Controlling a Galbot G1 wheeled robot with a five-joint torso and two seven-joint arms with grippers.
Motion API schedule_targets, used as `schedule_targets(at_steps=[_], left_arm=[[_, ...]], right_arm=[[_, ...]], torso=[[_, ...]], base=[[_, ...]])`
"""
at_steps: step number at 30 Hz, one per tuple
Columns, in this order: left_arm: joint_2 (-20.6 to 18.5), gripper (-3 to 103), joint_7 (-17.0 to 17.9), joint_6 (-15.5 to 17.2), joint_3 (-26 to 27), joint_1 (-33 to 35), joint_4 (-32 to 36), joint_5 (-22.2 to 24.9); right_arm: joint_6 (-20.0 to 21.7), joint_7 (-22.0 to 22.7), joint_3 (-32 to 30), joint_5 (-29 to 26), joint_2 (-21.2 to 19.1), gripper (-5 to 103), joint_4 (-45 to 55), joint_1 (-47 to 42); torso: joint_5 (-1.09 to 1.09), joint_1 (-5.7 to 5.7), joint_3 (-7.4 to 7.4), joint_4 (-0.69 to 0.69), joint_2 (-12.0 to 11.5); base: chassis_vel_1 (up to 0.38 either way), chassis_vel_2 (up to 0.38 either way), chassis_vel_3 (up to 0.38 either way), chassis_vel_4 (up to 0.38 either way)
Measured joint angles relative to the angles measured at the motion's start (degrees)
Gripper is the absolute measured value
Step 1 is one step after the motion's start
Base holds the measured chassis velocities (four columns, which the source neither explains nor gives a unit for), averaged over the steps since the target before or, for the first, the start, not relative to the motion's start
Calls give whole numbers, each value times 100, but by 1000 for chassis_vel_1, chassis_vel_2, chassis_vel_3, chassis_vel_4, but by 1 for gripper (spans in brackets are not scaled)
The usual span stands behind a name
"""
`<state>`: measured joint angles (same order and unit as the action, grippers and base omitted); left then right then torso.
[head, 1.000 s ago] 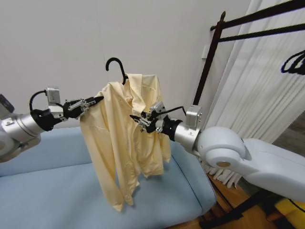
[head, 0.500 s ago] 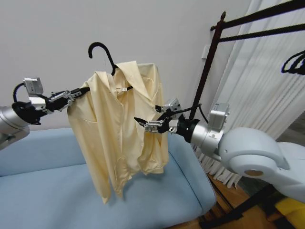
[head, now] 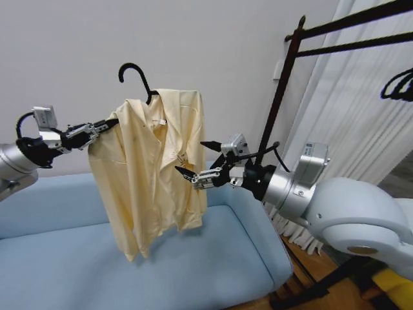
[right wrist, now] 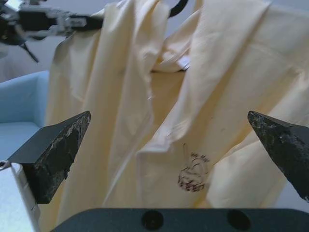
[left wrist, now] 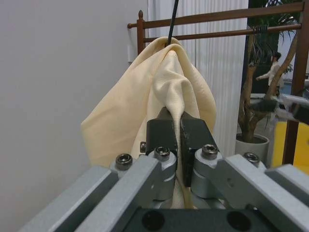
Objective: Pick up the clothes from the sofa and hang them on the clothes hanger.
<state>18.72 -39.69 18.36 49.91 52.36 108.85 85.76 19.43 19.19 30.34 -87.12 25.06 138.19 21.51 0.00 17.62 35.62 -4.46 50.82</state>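
**Shirt (head: 151,168) on hanger, held in the air over the sofa**

Room: plain white wall (head: 226,64). Light-blue sofa (head: 64,271) below. Dark wooden clothes rack (head: 284,77) to the robot's right, with a white curtain (head: 348,129) behind it. A second black hanger (head: 397,84) hangs at the far right. The left wrist view shows the rack's rails and a potted plant (left wrist: 253,96).

Markings: white collar label (right wrist: 183,62) and a small dark motif (right wrist: 193,174) on the front. Neither is readable.

Garment: the pale-yellow shirt is draped on a black hanger (head: 132,71), hook up. It hangs clear of the sofa cushions and well short of the rack.

Left gripper (head: 97,128): at the shirt's left shoulder. In its wrist view the jaws are pressed together on a fold of fabric (left wrist: 176,128).

Right gripper (head: 190,157): in front of the shirt's lower right edge, jaws spread wide with nothing between them.

Change: 1.0 s ago the right gripper was in against the shirt front. It now sits off the cloth. The hanger has gone up and toward the robot's left over that second, with little change in the last half. The shirt front hangs flatter. The rack has not shifted in view.
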Motion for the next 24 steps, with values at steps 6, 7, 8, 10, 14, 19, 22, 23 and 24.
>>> schedule_targets(at_steps=[6,7,8,10,14,19,22,23,24], left_arm=[[-29,2,-611,-24,-29,46,-279,-478],[-36,2,-714,-26,-44,44,-328,-565],[-36,2,-714,-26,-44,44,-328,-565],[-75,2,-913,-30,-65,43,-417,-694],[-155,2,-1271,-27,-65,35,-563,-936],[-241,2,-1666,-5,-23,39,-664,-1074],[-258,2,-1914,18,1,36,-705,-1124],[-260,2,-1976,22,9,36,-712,-1155],[-260,2,-2010,23,20,36,-712,-1200]], right_arm=[[190,-744,-21,-268,74,100,-1045,640],[332,-1015,-20,-362,128,100,-1297,773],[332,-1015,-20,-362,128,100,-1297,773],[710,-1559,11,-823,241,100,-1713,1003],[1108,-2301,131,-1157,485,100,-2172,1192],[1448,-3058,291,-1030,891,100,-2628,1330],[1538,-3099,418,-823,1186,100,-2773,1401],[1571,-3099,490,-773,1256,100,-2792,1456],[1583,-3099,570,-735,1290,100,-2805,1522]], torso=[[0,0,0,-1,0],[-1,0,0,-1,0],[-1,0,0,-1,0],[-1,0,1,0,0],[-1,0,0,-1,0],[-1,0,1,0,0],[-1,1,1,1,0],[-1,0,1,1,0],[-1,1,1,1,0]], base=[[0,0,0,0],[0,0,0,0],[0,0,0,0],[0,0,0,0],[0,0,0,0],[0,0,0,0],[0,0,0,0],[0,0,0,0],[0,0,0,0]])
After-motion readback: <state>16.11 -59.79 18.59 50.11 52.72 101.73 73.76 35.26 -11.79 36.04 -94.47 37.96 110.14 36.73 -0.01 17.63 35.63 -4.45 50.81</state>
